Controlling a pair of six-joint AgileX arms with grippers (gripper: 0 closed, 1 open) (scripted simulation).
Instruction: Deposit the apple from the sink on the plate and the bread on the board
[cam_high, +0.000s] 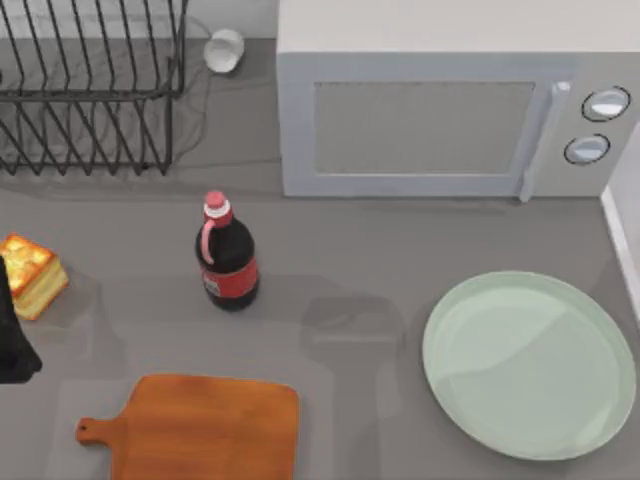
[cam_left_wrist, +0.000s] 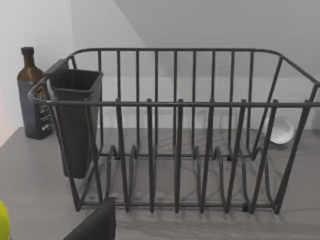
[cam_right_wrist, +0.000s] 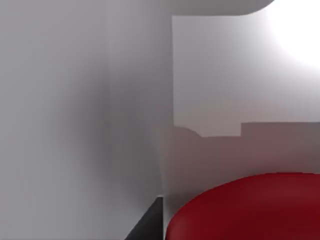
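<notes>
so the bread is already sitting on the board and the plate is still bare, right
Not quite. In the top view the bread lies on the counter at the table's left edge, apart from the board, which carries nothing. The plate is bare, as you said.

Overhead and left wrist share the rack (cam_high: 90, 85).

The thick square chunk of bread with a golden-orange toasted top and pale yellow sides (cam_high: 33, 274) lies at the table's left edge, well apart from the flat orange-brown wooden cutting board with a short stubby handle (cam_high: 205, 428) lying bare at the front. The large round pale mint-green plate (cam_high: 530, 364) sits bare at the right. The glossy red round apple (cam_right_wrist: 245, 207) looms close in the right wrist view against pale grey walls.
</notes>
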